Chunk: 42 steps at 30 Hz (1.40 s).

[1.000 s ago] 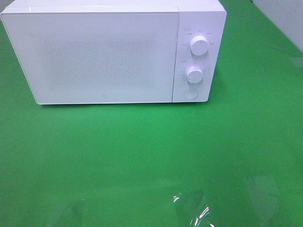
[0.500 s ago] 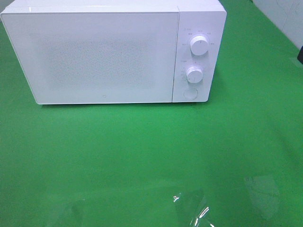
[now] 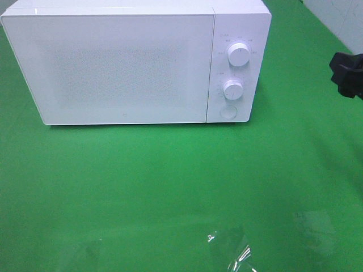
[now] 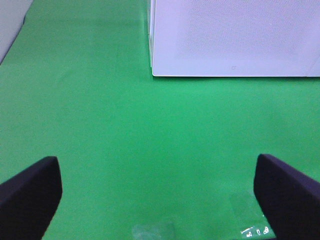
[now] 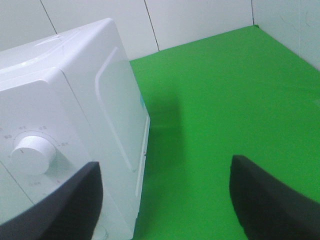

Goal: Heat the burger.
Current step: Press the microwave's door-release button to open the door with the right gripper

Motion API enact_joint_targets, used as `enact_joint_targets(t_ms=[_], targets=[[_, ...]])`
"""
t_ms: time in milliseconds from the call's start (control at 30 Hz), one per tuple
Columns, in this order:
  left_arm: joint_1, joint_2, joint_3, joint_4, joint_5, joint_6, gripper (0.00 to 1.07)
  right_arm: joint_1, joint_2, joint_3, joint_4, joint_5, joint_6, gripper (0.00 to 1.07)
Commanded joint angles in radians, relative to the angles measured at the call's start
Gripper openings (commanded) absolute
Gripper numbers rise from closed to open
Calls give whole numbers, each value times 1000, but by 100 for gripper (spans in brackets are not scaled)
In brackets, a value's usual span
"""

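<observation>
The right tool (image 5: 167,200) hung part open and empty beside the control end of the microwave (image 3: 136,62), close to its side wall. In the high view it showed only as a dark shape at the right edge. The left tool (image 4: 159,197) was spread wide with nothing in it, high over the green worktop (image 3: 170,187) and facing the shut door (image 3: 113,68) from well back.

The step in hand was probably the right arm's approach to the control panel. Whether it aimed at the round button (image 3: 228,111) or at one of the two knobs could not be told. To do the step well, the arm would need to swing round from the side and meet the panel head-on. For the upper knob (image 3: 239,54) or lower knob (image 3: 233,89), the fingers should straddle the knob squarely and close lightly before turning. For the button, a narrowed tool with one fingertip pressing straight in would be better. The push should stay gentle, since nothing braced the microwave and it could slide on the cloth.

The burger appeared in none of the views. It was not on the visible worktop or in either tool. The door was frosted white and hid the inside, so whether the burger sat there could not be told, and nothing could be said of how it looked.
</observation>
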Motion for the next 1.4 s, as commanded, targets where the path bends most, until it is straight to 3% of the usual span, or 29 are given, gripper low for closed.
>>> enact_joint_targets(t_ms=[33,133,233,300,867,1233,1400], targets=[[2,-5,3,-5,-10,0,97,8,92,2,31,-92,-29,69],[2,-5,3,-5,-10,0,97,90,181,2,196,-153,-190,69],[2,-5,3,-5,-10,0,97,143,217,2,271,-192,-265,69],[2,-5,3,-5,-10,0,97,229,269,2,370,-259,-316,69],[2,-5,3,-5,-10,0,97,631,426,-7,685,-424,-312,69],[2,-5,3,-5,-10,0,97,687,426,-39,700,-416,-300,63],[2,-5,3,-5,-10,0,97,687,426,-39,700,-399,-31,52]])
